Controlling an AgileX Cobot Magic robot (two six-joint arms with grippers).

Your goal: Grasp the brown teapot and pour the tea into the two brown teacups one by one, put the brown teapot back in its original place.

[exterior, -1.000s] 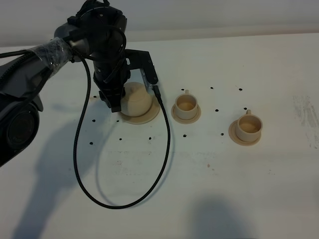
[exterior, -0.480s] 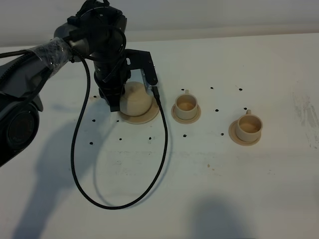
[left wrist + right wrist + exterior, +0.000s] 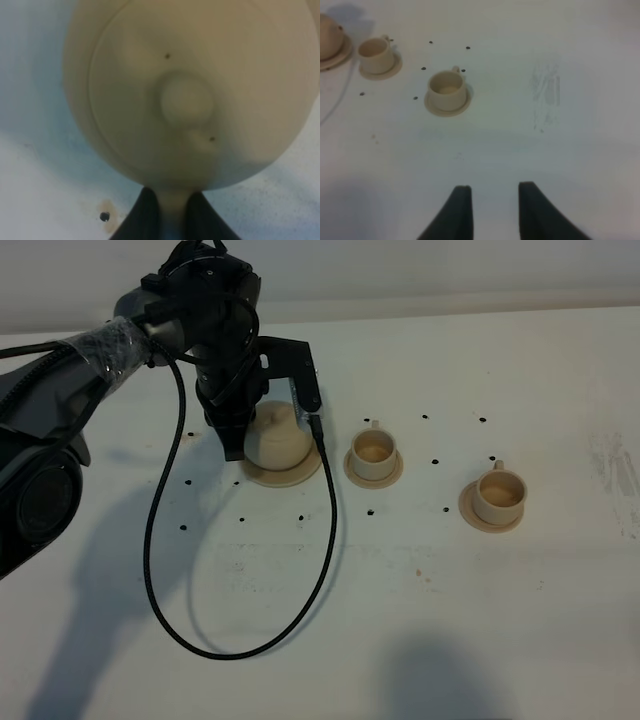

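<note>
The brown teapot (image 3: 280, 435) sits over its wide saucer (image 3: 290, 477) at the left centre of the table. My left gripper (image 3: 233, 445) is at the pot's left side. In the left wrist view the teapot (image 3: 190, 90) fills the frame, and my left gripper (image 3: 172, 202) is shut on its handle with a dark finger on each side. The two brown teacups (image 3: 373, 452) (image 3: 499, 495) stand on their small saucers to the right of the pot. My right gripper (image 3: 492, 210) is open and empty above bare table, with both cups (image 3: 375, 54) (image 3: 447, 89) far from it.
A black cable (image 3: 240, 650) hangs from the left arm and loops across the table in front of the teapot. Small black dots (image 3: 437, 460) mark the white table around the saucers. A scuffed patch (image 3: 620, 475) lies at the right edge.
The left gripper and the teapot have shifted slightly up and to the right over the wide saucer. The cable loop has swung a little. The cups have not moved.
</note>
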